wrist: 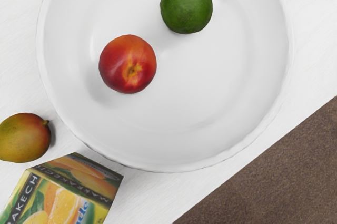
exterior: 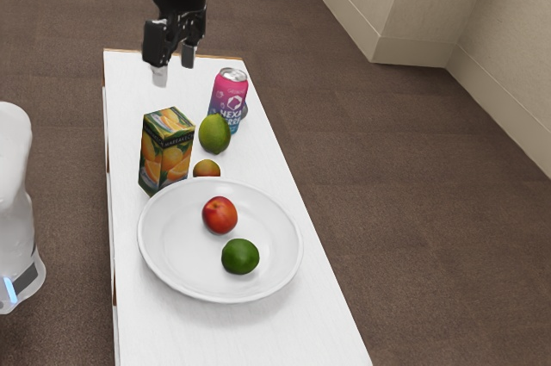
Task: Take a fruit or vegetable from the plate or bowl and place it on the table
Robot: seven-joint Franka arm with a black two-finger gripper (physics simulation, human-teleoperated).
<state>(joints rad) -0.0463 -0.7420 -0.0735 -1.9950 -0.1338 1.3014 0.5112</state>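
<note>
Nectarine (wrist: 128,64) and lime (wrist: 186,5), smooth-skinned and rounded, lie in the shallow, glossy white bowl (wrist: 210,81), the hand (exterior: 174,71) standing open.

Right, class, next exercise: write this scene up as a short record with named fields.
Surface: white table
Container: white bowl
In bowl: red fruit; lime, apart from each other
Outside bowl: small mango; juice carton; larger green fruit; pink and blue can
Behind can: something mostly hidden, cannot tell what
Gripper: open, holding nothing
Floor: brown
</note>
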